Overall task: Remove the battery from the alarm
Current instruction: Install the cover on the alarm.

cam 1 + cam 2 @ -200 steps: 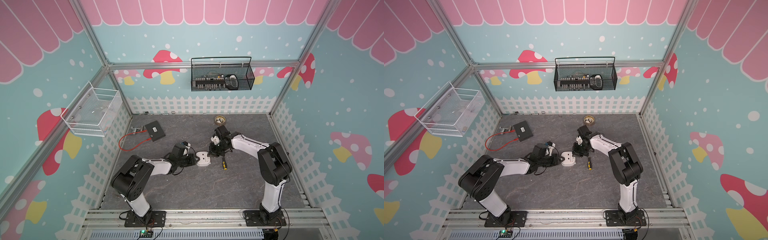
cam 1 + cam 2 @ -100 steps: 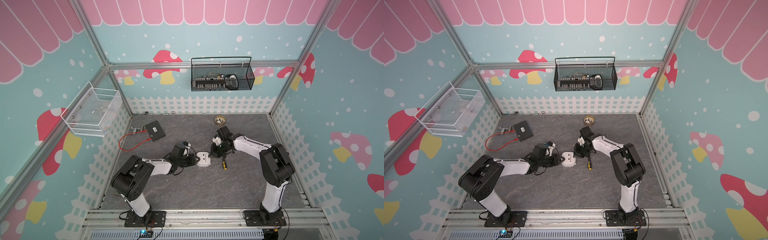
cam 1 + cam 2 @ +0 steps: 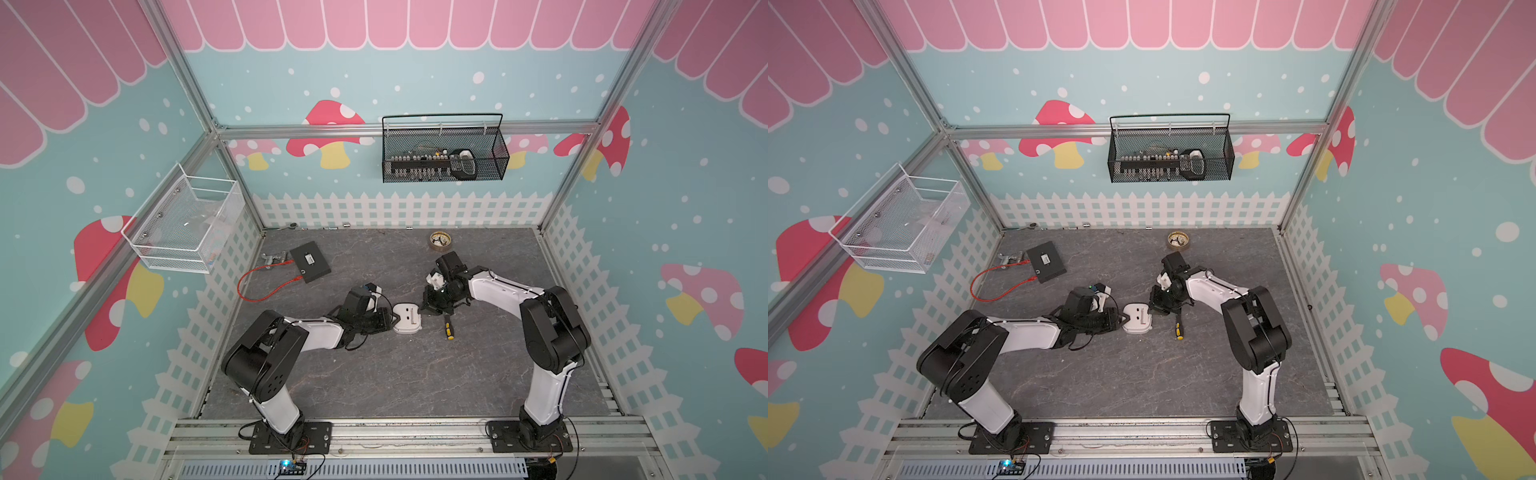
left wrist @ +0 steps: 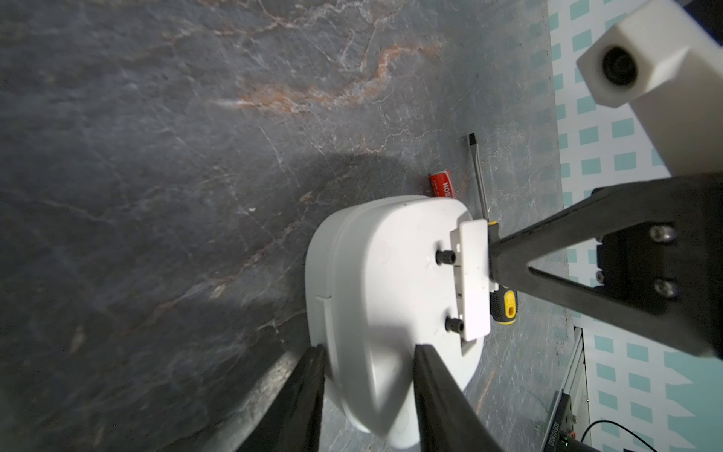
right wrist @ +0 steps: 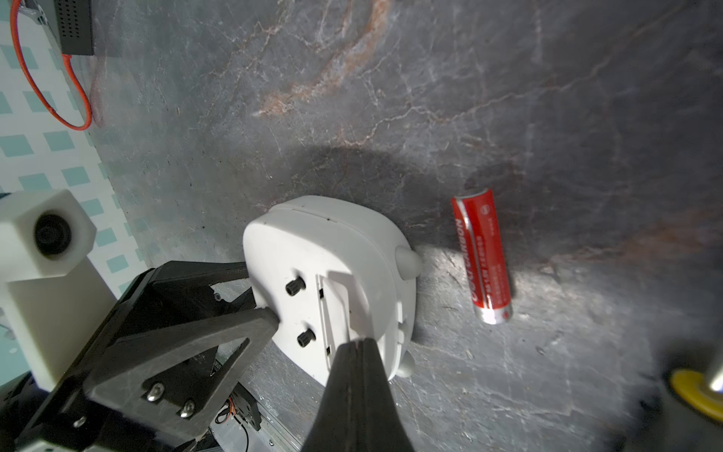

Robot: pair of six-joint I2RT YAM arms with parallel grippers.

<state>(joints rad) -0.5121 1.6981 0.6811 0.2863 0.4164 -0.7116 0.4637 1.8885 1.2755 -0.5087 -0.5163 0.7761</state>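
- near the middle of the grey stone-patterned table [image 3: 415, 374], the alarm [image 3: 407, 318] is lying face down with its plain white back turned up, showing in both top views [image 3: 1138, 318].
- at 9 o'clock of the alarm, the left gripper [image 3: 390, 322] is clamping the clock's rim; in the left wrist view its two black fingers [image 4: 309, 375] are sitting on either side of the white shell [image 4: 391, 293], jaws partly apart around it.
- at 2 o'clock of the alarm, the right gripper [image 3: 428, 307] is reaching down with its jaws pressed fully together, gripping nothing.
- its closed tip [image 5: 358, 342] is touching the white rectangular panel [image 4: 475, 278] on the alarm's back, just beside two small black knobs [image 4: 446, 257].
- the battery [image 5: 483, 258] is lying on its side on the table, outside the alarm and just apart from its edge, red with a metallic end; no gripper is touching it.
- the left wrist view is showing it [image 4: 442, 185] near the blade of the screwdriver [image 4: 479, 176].
- at 3 o'clock of the alarm, that black-and-yellow-handled screwdriver [image 3: 448, 331] is lying flat on the table.
- at 1 o'clock, well apart, a round brass-coloured disc [image 3: 440, 240] is sitting near the back fence.
- at 10 o'clock, well apart, a black box [image 3: 310, 262] with a red cable [image 3: 266, 291] is lying on the table.
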